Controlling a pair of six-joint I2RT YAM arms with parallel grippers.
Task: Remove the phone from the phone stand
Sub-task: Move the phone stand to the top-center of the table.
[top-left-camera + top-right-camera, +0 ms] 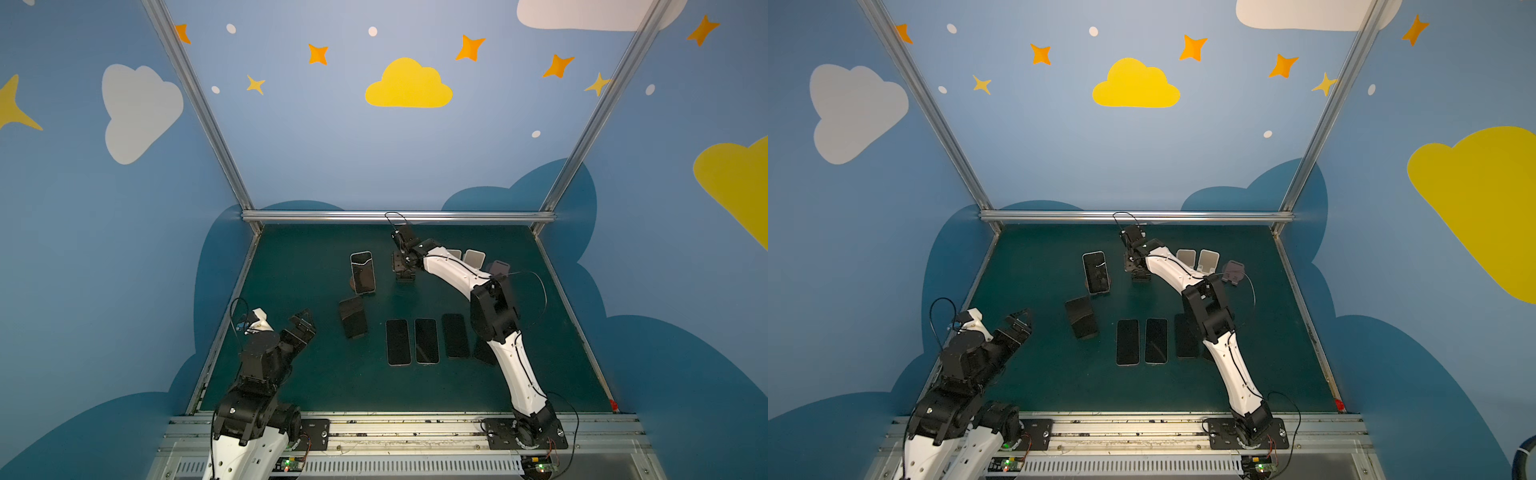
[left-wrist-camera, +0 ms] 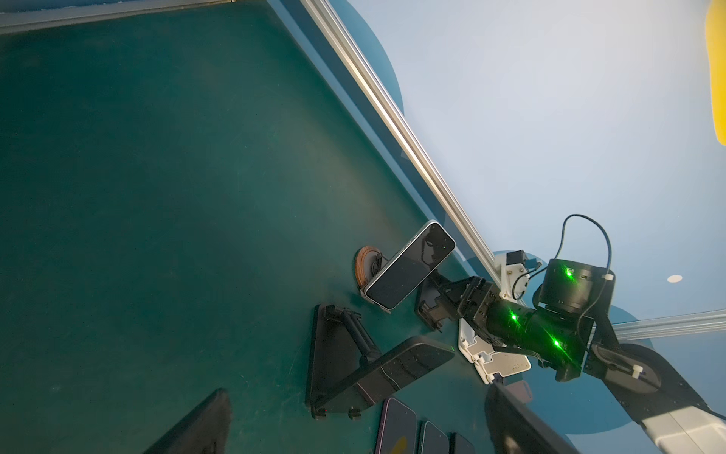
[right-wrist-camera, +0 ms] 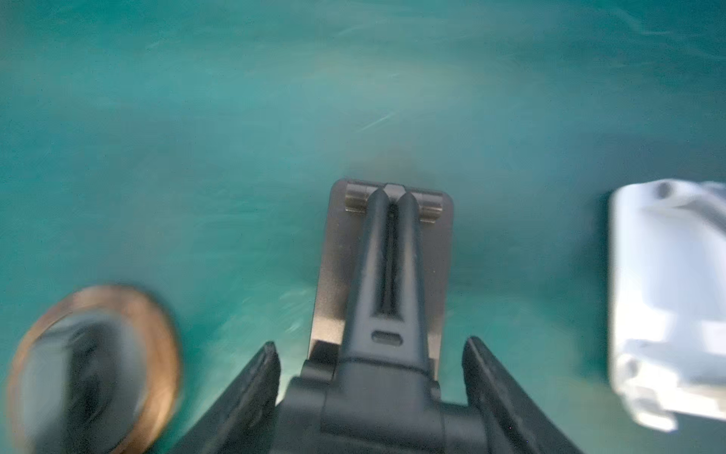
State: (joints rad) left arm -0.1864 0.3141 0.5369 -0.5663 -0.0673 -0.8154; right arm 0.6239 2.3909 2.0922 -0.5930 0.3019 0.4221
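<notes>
My right gripper (image 1: 404, 266) (image 3: 371, 342) hangs over a black phone stand (image 3: 387, 275) at the back middle of the mat. Its fingers (image 3: 271, 365) flank the stand's top, and the view is blurred. Any phone on this stand is hidden under the gripper. A phone (image 1: 363, 272) leans on a round wooden stand (image 2: 367, 265). Another dark phone (image 1: 353, 318) rests on a black folding stand (image 2: 338, 353). My left gripper (image 1: 303, 326) (image 2: 357, 391) is open and empty at the front left, away from all of them.
Three phones (image 1: 427, 340) lie flat side by side in the middle, with another dark one partly under my right arm (image 1: 484, 351). Two white stands (image 1: 473, 258) and a greyish one (image 1: 498, 268) stand at the back right. Aluminium rails (image 1: 399, 216) edge the green mat.
</notes>
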